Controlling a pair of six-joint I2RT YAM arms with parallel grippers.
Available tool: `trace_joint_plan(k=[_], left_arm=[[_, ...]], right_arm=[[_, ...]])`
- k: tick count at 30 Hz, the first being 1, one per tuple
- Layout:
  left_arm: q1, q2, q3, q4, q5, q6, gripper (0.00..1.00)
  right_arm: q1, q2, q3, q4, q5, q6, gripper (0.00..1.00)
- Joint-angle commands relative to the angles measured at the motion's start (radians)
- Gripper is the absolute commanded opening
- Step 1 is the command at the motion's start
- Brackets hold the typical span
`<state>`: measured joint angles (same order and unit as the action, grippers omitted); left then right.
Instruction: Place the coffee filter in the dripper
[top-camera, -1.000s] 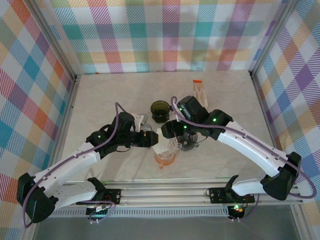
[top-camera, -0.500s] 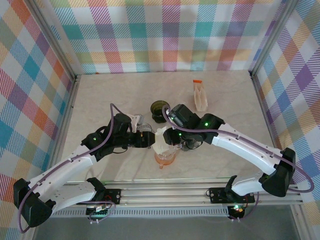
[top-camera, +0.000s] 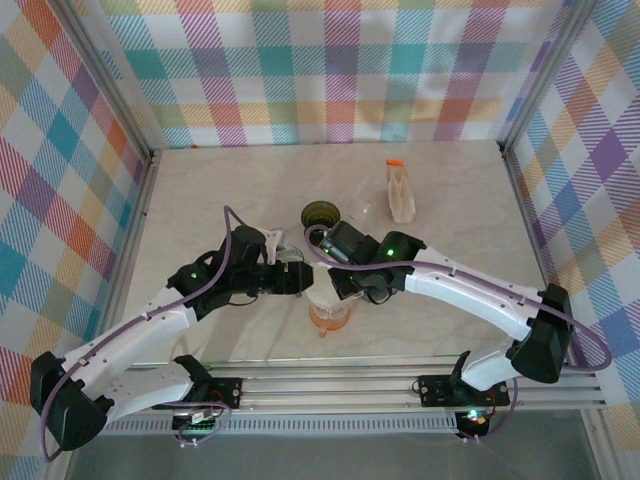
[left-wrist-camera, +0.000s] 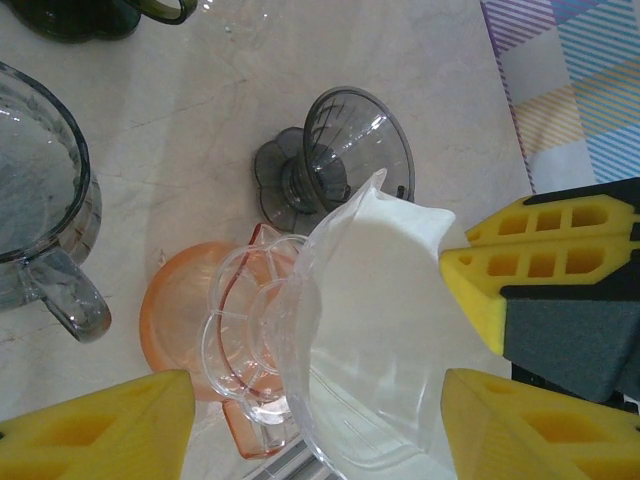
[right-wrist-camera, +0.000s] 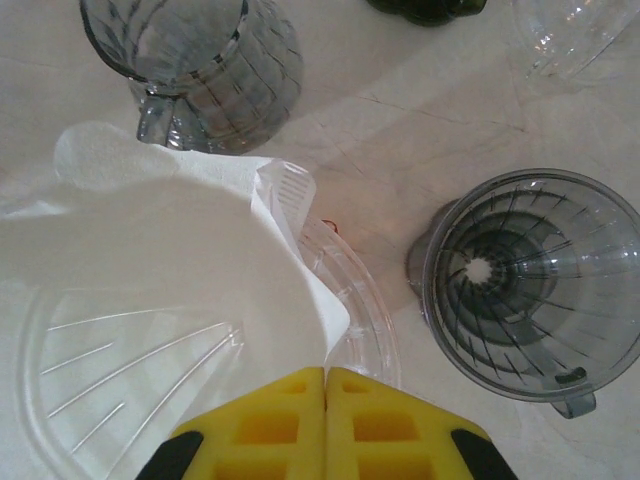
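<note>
— Since a second ago the right arm has swung in toward the left one, and the right pincer (right-wrist-camera: 325, 378) has gone from spread to pressed together.
— Pressed on what?
— On the edge of the white filter (left-wrist-camera: 390, 300). The paper's rim runs in between the yellow pads.
— And where does the filter sit?
— Inside the clear dripper (right-wrist-camera: 120, 370), standing on the orange jug (top-camera: 328, 318) near the middle of the worktop (top-camera: 220, 200).
— What about the left pincer (left-wrist-camera: 320, 435)?
— Its fingers are wide apart, empty, beside that clear dripper.
— Anything close by?
— A grey dripper (right-wrist-camera: 530, 285) stands just right of the orange jug, and a glass jug (right-wrist-camera: 195, 60) stands on its far left side.
</note>
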<state>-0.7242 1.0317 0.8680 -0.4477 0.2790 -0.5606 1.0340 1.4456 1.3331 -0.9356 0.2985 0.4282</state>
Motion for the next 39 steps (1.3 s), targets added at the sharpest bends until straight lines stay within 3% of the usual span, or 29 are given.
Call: trace_joint_plan(k=[1, 20, 24, 27, 29, 39], left_arm=[[-0.007, 0.010, -0.014, 0.029, 0.020, -0.006, 0.63], [-0.007, 0.051, -0.018, -0.026, 0.024, 0.013, 0.50], [-0.009, 0.056, -0.018, -0.031, 0.034, 0.015, 0.47], [-0.008, 0.059, -0.017, -0.034, 0.034, 0.017, 0.47], [-0.009, 0.058, -0.016, -0.034, 0.032, 0.016, 0.47], [-0.008, 0.058, -0.019, -0.028, 0.029, 0.012, 0.47]], right_arm=[[0.012, 0.009, 0.033, -0.034, 0.064, -0.019, 0.00], [0.024, 0.016, 0.008, -0.025, 0.086, -0.003, 0.09], [0.024, 0.003, 0.001, -0.017, 0.091, 0.007, 0.22], [0.024, -0.012, 0.012, -0.017, 0.097, 0.010, 0.45], [0.015, -0.009, 0.026, -0.022, 0.073, 0.011, 0.55], [-0.044, 0.086, 0.062, -0.059, -0.119, -0.010, 0.63]])
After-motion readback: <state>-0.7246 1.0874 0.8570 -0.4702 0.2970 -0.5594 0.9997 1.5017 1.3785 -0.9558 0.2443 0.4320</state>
